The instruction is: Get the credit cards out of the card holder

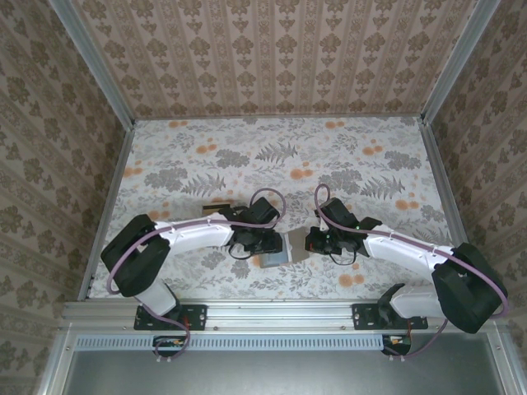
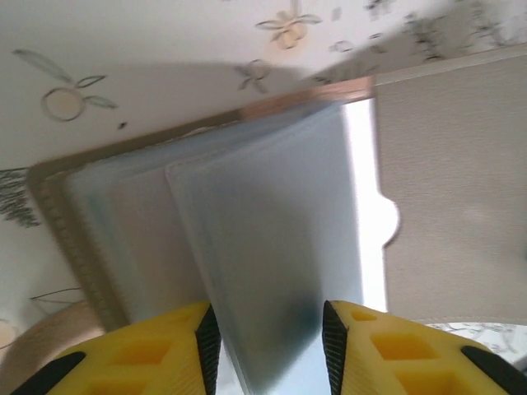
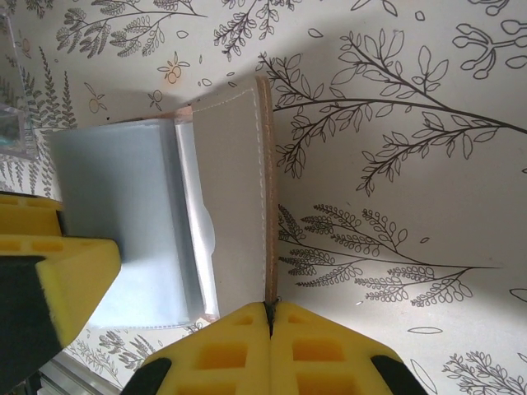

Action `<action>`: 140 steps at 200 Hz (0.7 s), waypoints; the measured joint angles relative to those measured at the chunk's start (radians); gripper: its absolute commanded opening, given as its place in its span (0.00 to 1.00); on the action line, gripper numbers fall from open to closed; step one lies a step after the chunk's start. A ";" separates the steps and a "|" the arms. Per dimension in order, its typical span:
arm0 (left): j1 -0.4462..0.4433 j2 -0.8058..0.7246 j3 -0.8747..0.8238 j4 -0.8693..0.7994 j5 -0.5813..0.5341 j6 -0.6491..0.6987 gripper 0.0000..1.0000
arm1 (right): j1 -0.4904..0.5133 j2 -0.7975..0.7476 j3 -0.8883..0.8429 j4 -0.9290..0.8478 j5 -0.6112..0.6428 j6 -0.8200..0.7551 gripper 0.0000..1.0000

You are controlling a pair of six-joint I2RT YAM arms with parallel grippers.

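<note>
Card holder (image 1: 278,250) lay open on the table, between the two sets of jaws. Right gripper (image 3: 269,317) had its jaws pressed together on the edge of the grey cover panel (image 3: 235,197). I judged that pinned the side so it couldn't fold shut. Left gripper (image 2: 268,319) had its jaws apart, with the translucent sleeve (image 2: 272,222) running down between them. I couldn't tell if they actually bit. I made out no credit cards, presumably tucked in sleeves ahead of the left jaws.
</note>
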 measured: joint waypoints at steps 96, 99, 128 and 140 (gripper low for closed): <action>0.000 -0.005 0.005 0.061 0.058 0.025 0.49 | 0.000 0.008 0.000 0.013 0.000 0.000 0.00; 0.000 -0.005 0.006 0.061 0.060 0.026 0.49 | 0.000 0.008 0.000 0.013 0.000 0.000 0.00; 0.000 -0.005 0.036 0.065 0.073 0.040 0.54 | -0.003 0.008 0.000 0.013 0.002 0.004 0.11; 0.000 -0.005 0.042 0.071 0.080 0.045 0.56 | -0.005 0.008 0.000 0.013 0.003 0.008 0.15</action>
